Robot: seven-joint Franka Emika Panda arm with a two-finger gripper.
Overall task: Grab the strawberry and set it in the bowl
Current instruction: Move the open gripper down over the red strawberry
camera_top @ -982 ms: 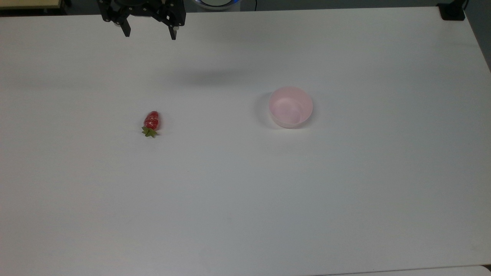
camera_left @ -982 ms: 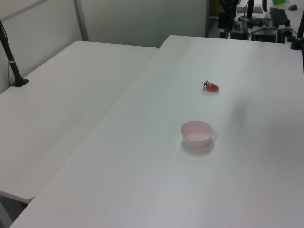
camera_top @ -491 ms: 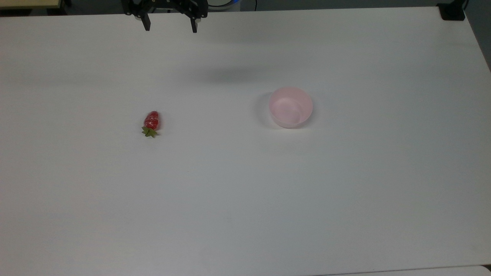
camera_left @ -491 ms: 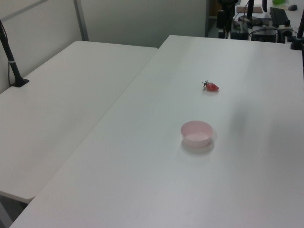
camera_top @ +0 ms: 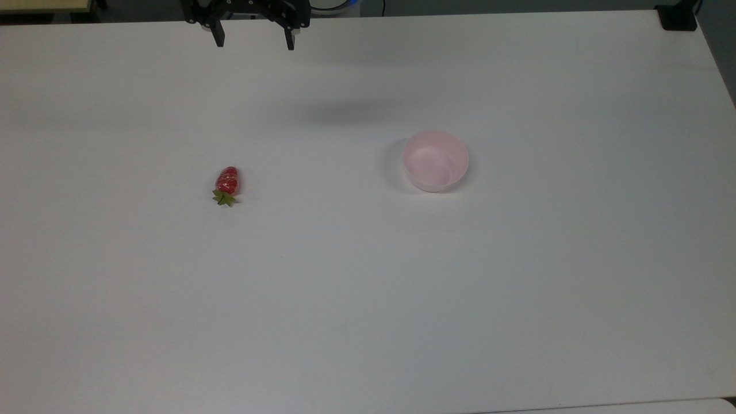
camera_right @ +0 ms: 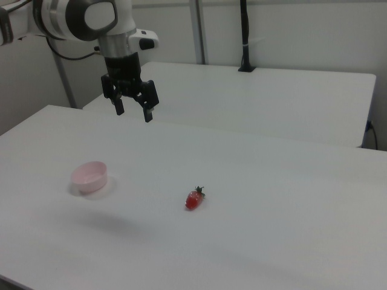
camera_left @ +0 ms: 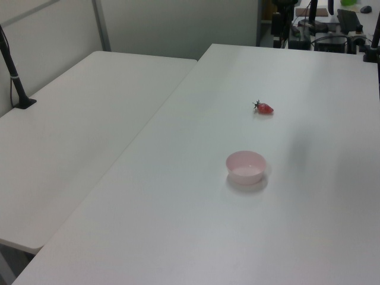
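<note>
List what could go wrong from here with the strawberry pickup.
1. The strawberry is small, glossy and lying on its side, so the open claw, hanging high above the table, may slip off it or pinch only the green cap.
2. The bowl looks light and stands loose; a low approach could knock it aside.
3. A drop near the rim might bounce the strawberry out.

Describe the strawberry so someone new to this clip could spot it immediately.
Start at the large white table. In the top view, look well to the left of the pale pink bowl: the strawberry lies alone there on its side. It is small, glossy red, with a green leafy cap.
</note>
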